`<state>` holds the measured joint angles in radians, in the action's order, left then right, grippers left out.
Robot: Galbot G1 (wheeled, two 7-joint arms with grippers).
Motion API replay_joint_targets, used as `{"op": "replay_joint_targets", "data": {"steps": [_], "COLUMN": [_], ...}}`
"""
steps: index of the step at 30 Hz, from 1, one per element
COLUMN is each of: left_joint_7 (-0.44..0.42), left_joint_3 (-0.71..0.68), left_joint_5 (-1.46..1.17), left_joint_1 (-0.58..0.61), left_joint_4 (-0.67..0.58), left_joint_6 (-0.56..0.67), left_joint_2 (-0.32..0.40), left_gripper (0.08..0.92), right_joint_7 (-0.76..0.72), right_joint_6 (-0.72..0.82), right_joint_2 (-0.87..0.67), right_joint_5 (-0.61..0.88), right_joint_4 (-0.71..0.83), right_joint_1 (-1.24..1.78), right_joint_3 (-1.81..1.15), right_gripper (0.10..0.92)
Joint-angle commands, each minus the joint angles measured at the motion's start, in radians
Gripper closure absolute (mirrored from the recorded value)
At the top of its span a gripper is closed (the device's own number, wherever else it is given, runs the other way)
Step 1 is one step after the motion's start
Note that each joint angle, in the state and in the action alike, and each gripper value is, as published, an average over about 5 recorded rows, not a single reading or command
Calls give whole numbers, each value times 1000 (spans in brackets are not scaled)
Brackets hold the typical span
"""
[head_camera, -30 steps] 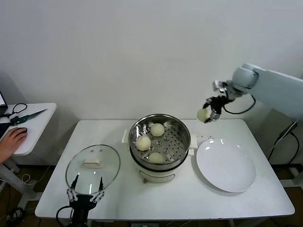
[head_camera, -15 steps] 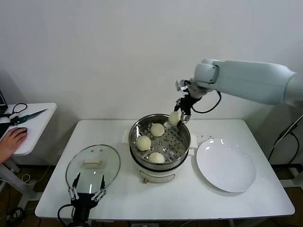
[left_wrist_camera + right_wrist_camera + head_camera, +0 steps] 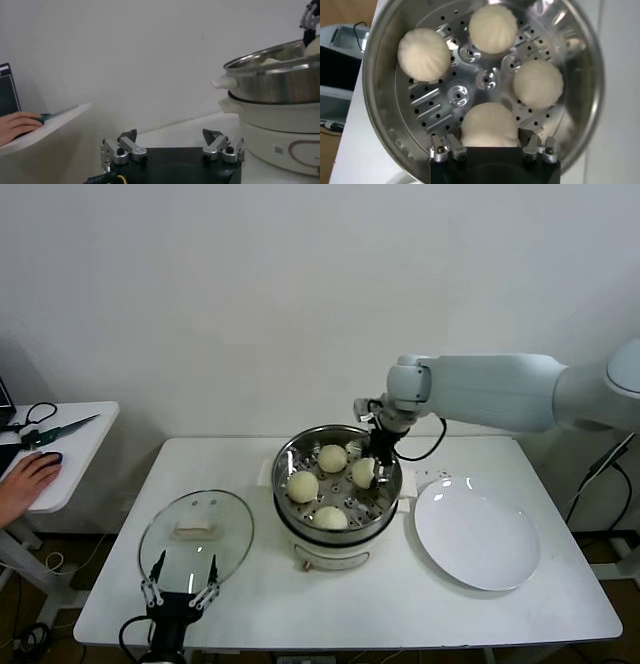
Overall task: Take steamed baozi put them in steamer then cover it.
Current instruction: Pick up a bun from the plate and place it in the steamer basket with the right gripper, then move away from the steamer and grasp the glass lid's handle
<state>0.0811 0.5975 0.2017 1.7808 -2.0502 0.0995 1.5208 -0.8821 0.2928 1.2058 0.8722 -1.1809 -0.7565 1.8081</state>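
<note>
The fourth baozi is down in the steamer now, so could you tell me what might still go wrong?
The right hand is shut on the fourth baozi close to a neighbouring baozi; releasing or withdrawing could nudge it. The cover lies beside the steamer, and the left hand might grip its handle off-centre.

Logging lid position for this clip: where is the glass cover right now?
In the head view the cover lies flat on the table's left part, beside the steamer, just beyond the idle left gripper.

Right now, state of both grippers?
Left gripper: open, holding nothing, near the table's front edge by the cover.
Right gripper: shut on a baozi inside the steamer.
</note>
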Motion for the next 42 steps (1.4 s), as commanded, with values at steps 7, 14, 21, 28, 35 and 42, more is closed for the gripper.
{"op": "replay_joint_targets", "data": {"steps": [7,14,21,28,35,42], "left_joint_7": [-3,-3,-3,-3,-3,-3], "left_joint_3": [-4,-7,-5,-10,-3,26], "left_joint_5": [3,9,12,26,38,42], "left_joint_1": [-26,-30,-30,-30,-24,-55], "left_joint_4": [8,4,3,-1,-12,-16], "left_joint_6": [-15,-19,-19,-19,-19,-24], "left_joint_2": [-2,-1,-1,0,0,3], "left_gripper": [177,177,177,177,177,177], "right_joint_7": [10,-1,-29,-12,270,531], "right_joint_6": [4,4,-23,-99,-263,-488], "right_joint_2": [9,-1,-45,-132,-308,-529], "right_joint_5": [-28,-35,-25,15,88,120], "right_joint_4": [-1,2,-3,-32,-124,-220], "right_joint_1": [42,36,-1,-31,2,200], "right_joint_3": [11,-17,-66,-133,-225,-385], "right_gripper": [280,206,202,203,203,203]}}
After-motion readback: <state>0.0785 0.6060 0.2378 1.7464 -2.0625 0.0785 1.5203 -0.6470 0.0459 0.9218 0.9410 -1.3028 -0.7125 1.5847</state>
